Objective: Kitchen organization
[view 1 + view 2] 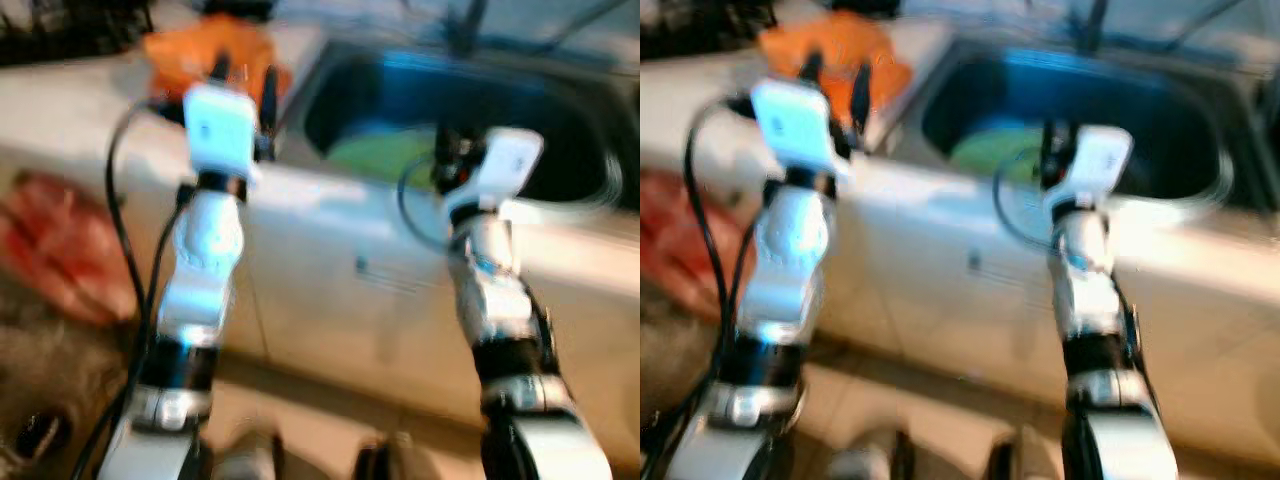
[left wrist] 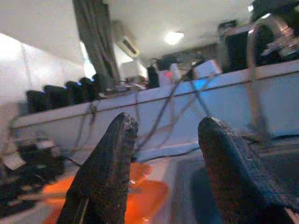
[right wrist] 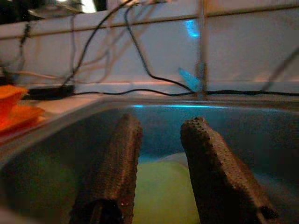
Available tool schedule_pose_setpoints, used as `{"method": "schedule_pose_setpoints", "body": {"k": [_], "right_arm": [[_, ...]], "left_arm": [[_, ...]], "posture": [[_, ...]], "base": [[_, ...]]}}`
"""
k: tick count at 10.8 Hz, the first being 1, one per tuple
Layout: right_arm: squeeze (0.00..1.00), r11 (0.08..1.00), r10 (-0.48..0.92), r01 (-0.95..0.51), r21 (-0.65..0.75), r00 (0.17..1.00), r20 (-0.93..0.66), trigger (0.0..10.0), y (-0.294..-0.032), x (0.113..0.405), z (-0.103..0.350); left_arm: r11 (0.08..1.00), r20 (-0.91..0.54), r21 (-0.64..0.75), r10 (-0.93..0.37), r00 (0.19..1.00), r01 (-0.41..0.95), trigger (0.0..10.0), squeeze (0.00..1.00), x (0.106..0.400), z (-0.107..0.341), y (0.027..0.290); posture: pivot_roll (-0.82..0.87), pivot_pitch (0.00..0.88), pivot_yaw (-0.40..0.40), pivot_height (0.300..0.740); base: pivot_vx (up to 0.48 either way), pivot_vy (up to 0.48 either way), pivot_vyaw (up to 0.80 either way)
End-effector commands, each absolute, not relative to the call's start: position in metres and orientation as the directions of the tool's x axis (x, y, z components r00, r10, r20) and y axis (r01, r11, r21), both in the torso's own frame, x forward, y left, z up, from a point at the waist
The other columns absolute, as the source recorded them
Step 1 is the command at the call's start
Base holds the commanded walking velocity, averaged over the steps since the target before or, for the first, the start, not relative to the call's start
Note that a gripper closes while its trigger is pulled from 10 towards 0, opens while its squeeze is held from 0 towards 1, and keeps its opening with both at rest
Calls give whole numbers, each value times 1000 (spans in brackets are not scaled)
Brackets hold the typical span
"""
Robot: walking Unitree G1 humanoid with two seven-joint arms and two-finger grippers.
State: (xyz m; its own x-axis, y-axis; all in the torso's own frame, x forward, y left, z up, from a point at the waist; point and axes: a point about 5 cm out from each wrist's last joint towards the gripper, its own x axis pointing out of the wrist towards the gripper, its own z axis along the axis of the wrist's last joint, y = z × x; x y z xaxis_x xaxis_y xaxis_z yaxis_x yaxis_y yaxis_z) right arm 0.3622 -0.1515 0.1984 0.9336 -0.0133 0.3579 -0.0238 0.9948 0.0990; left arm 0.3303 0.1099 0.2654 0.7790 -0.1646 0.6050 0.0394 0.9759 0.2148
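Note:
The head views are blurred. A steel sink (image 1: 560, 110) is set into the pale counter, with a light green round thing (image 1: 385, 155) lying in its basin. Orange dishes (image 1: 185, 50) sit on the counter left of the sink. My left gripper (image 1: 245, 75) is raised at the counter's edge in front of the orange dishes (image 2: 145, 191), open with nothing between its fingers (image 2: 112, 154). My right gripper (image 1: 447, 148) hovers at the sink's front rim, open and empty, pointing about level over the green thing (image 3: 159, 191).
A pale cabinet front (image 1: 380, 290) stands below the counter. Something red (image 1: 50, 250) hangs at the left against the cabinet front. Cables run along the tiled back wall (image 3: 243, 51). A faucet (image 2: 261, 70) rises behind the sink.

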Motion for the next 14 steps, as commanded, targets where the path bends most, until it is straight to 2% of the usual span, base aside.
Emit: {"method": "schedule_pose_setpoints", "body": {"k": [1, 4, 9, 11, 14], "right_arm": [[0, 995, -18, -20, 100, 932, 362, 10000, -153, 362, 200], [0, 995, -18, -18, 97, 934, 356, 10000, -152, 362, 198], [0, 996, 21, -44, 72, 957, 289, 10000, -149, 361, 180], [0, 998, 37, -49, 46, 971, 236, 10000, -150, 360, 163], [0, 999, 9, -21, 46, 966, 259, 10000, -158, 359, 167]], "left_arm": [[976, 612, 216, -164, 774, 36, 10000, 0, 329, 268, 111], [977, 606, 209, -166, 778, 46, 10000, 0, 328, 265, 111], [986, 379, 161, -110, 919, 51, 10000, 0, 335, 195, 129], [991, 332, 130, -79, 940, 37, 10000, 0, 334, 178, 137], [991, 339, 128, -73, 938, 31, 10000, 0, 335, 177, 142]], "posture": [[91, 157, -35, 740], [94, 159, -36, 740], [94, 161, -42, 740], [92, 159, -43, 740], [82, 160, -42, 740]], "base": [[0, 0, 0], [0, 0, 0], [0, 0, 0], [0, 0, 0], [0, 0, 0]]}}
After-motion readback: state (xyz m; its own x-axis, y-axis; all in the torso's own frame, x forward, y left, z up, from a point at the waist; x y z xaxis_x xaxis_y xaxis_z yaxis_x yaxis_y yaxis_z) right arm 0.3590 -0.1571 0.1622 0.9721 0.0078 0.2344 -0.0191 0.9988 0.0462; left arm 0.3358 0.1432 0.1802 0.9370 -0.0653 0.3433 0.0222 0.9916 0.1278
